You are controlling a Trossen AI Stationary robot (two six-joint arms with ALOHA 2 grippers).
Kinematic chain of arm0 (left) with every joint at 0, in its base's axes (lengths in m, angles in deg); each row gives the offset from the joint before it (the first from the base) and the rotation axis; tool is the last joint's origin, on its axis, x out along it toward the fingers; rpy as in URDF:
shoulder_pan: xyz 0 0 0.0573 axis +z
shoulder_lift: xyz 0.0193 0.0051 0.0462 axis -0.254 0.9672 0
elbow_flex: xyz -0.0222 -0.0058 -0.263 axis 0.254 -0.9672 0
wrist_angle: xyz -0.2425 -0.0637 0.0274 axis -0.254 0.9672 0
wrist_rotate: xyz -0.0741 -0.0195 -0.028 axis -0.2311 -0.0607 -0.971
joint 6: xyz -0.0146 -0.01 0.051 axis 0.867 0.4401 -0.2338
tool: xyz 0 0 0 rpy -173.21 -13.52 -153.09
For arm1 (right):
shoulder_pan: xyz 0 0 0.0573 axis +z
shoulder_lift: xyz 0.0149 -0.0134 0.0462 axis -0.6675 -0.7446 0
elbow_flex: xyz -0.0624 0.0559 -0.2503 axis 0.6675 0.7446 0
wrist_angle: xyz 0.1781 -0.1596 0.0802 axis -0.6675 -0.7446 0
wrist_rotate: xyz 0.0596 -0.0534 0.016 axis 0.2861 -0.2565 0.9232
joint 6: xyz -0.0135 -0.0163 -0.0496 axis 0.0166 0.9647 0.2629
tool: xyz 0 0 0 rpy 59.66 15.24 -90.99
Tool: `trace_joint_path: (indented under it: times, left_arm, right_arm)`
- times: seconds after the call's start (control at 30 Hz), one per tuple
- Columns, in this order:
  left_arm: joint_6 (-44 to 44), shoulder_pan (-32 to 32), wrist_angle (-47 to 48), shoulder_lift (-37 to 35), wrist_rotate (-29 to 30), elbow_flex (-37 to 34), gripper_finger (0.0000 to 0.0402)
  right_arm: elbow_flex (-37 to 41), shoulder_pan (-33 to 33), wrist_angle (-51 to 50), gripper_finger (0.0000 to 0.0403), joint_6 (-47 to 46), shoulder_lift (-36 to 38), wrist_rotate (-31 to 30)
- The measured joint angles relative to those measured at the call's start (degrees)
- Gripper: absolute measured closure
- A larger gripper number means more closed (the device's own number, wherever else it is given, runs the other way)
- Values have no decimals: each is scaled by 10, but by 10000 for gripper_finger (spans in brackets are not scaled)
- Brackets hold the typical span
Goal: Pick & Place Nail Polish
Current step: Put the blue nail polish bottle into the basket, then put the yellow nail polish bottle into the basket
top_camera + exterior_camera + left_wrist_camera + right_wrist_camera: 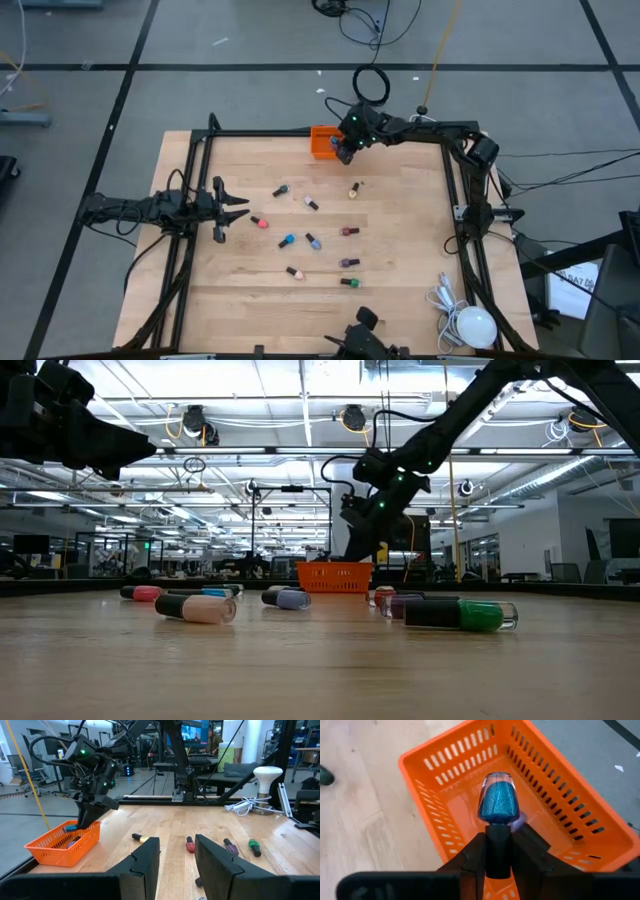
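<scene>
My right gripper [345, 152] hangs over the orange bin [322, 140] at the table's far edge, shut on a blue glitter nail polish bottle [498, 802]. The bottle is at about the height of the bin's rim. Another bottle, purple [74, 840], lies inside the bin. Several more nail polish bottles lie on their sides across the middle of the table, among them a pink one [260, 222], a blue one [287, 241] and a green one [349, 283]. My left gripper [232, 207] waits open at the table's left side, pointing level. My right gripper pinches the bottle's black cap [498, 845] between its two fingers. The fingers slant down from the table's right side and lie along the bottle. The blue glass body sticks out past the fingertips, clear of the bin's floor and walls.
A white lamp-shaped object [475, 325] with a coiled white cable [443, 297] sits at the near right corner. Black frame rails [460, 180] run along the table's left, right and far sides. A dark camera mount [362, 340] stands at the near edge.
</scene>
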Motion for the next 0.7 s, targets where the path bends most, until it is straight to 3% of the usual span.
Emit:
trace_joint_path:
  times: [0.27,0.7]
  left_arm:
    - [0,0,0,0,0,0,277]
    - [0,0,0,0,0,0,277]
  right_arm:
    - [0,4,2,295,0,0,0]
    - [1,30,1,297,18,26,0]
